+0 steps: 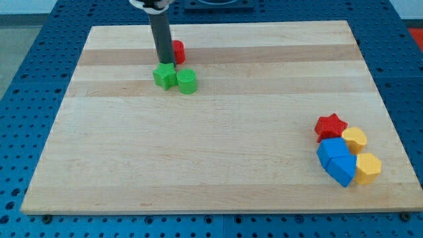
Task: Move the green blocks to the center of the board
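Two green blocks, a star [164, 76] and a cylinder [187, 80], sit touching at about 11 o'clock on the table [218, 165], well short of center. My tip [164, 63] rests against the star's far edge (no gripper, nothing held). The push looks barely begun.

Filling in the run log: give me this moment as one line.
tip: at top edge of green star | green cylinder: touching star's right | red block: behind rod | greens: above-left of board center
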You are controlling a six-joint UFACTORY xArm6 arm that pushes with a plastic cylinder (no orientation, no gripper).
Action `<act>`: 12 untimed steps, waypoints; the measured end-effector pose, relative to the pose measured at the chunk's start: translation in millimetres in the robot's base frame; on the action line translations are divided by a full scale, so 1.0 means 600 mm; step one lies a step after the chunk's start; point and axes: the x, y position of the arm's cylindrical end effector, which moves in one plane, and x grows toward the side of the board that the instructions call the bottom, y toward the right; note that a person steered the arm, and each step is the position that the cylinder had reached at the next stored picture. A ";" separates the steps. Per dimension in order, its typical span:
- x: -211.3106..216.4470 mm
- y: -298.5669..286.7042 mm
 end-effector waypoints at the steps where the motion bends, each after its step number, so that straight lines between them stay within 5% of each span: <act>1: 0.026 0.054; 4: 0.069 0.191; 6: -0.070 0.090; 8: -0.160 0.116; 9: -0.154 0.033; 10: -0.074 -0.050; 12: 0.045 -0.059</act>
